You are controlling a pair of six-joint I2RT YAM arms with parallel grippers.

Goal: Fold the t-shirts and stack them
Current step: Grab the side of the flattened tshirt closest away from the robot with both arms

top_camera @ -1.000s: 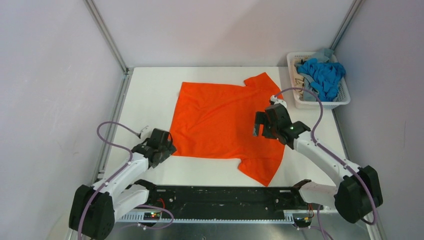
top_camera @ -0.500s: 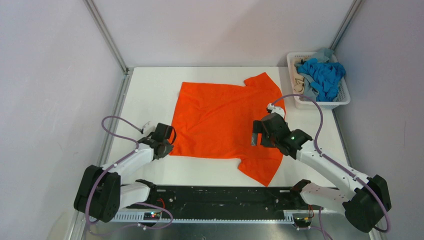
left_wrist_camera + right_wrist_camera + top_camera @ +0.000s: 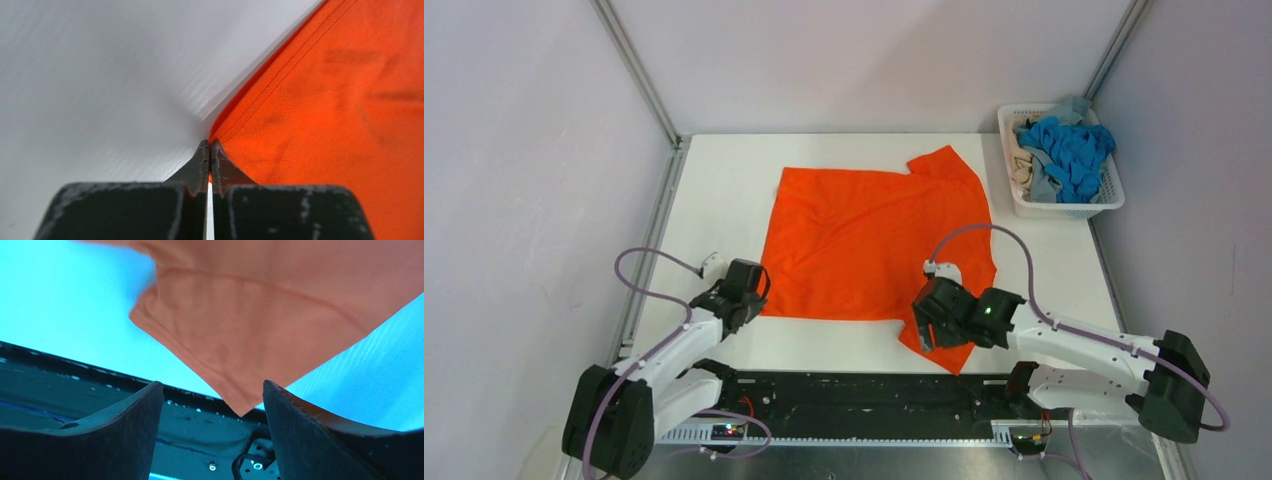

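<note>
The right hand, jaws wide, has swung from 3 to 5 o'clock over the near sleeve of the orange t-shirt. The left hand pinches its hem corner, so a sleeve fold is likely next.

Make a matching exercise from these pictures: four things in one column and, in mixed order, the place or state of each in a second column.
Things:
1. orange t-shirt
2. white basket
3. left gripper
4. right gripper

Places or states:
A. open, at the shirt's near sleeve
B. at the far right, holding blue cloth
C. spread flat on the table
D. shut on the shirt's near left corner

Pairs: 1-C, 2-B, 3-D, 4-A
</note>
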